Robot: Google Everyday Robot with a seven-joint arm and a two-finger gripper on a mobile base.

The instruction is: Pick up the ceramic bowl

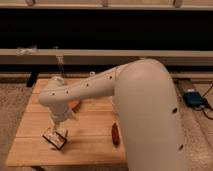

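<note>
The ceramic bowl [75,105] shows only as an orange sliver on the wooden table [95,145]; my white arm [100,87] covers the rest of it. My gripper [58,128] hangs from the wrist at the left of the table, pointing down. It is in front of and slightly left of the bowl, just above a small white and dark red packet [55,139] near the table's front left.
A brown oblong item [115,134] lies on the table to the right of the gripper. A clear tall object [60,64] stands at the table's back left. A blue device [193,98] lies on the floor at right. A dark wall with rails is behind.
</note>
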